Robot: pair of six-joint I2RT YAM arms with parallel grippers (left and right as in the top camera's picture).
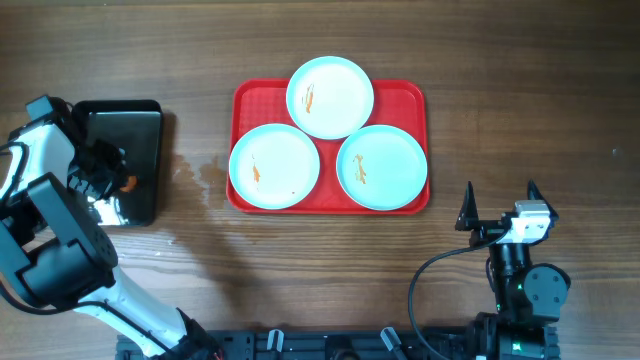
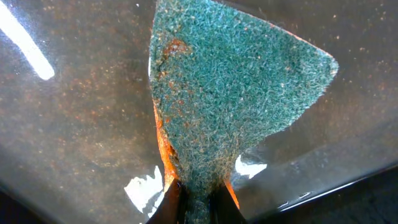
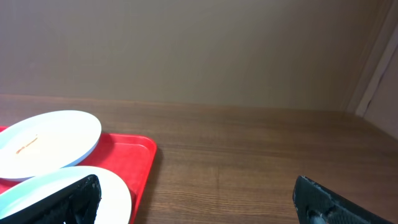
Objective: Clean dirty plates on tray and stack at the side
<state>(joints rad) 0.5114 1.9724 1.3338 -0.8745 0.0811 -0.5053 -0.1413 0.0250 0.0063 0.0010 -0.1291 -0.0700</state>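
Three plates are seen on the red tray (image 1: 403, 96): far plate (image 1: 330, 96) at its far edge, near-left plate (image 1: 274, 166) and near-right plate (image 1: 381, 166) along its near edge. All are marked with orange smears.

The left gripper (image 2: 194, 202) is held well left of the red tray, over the black tray (image 1: 142, 120). Its fingers are clamped on a green sponge (image 2: 230, 93) with orange backing, which fans out ahead of them. The near-left plate is judged closest to this arm, lying to its right.

The right gripper (image 1: 499, 205) is parked off the red tray's near-right corner, fingers spread wide, nothing held. No stack is started yet.
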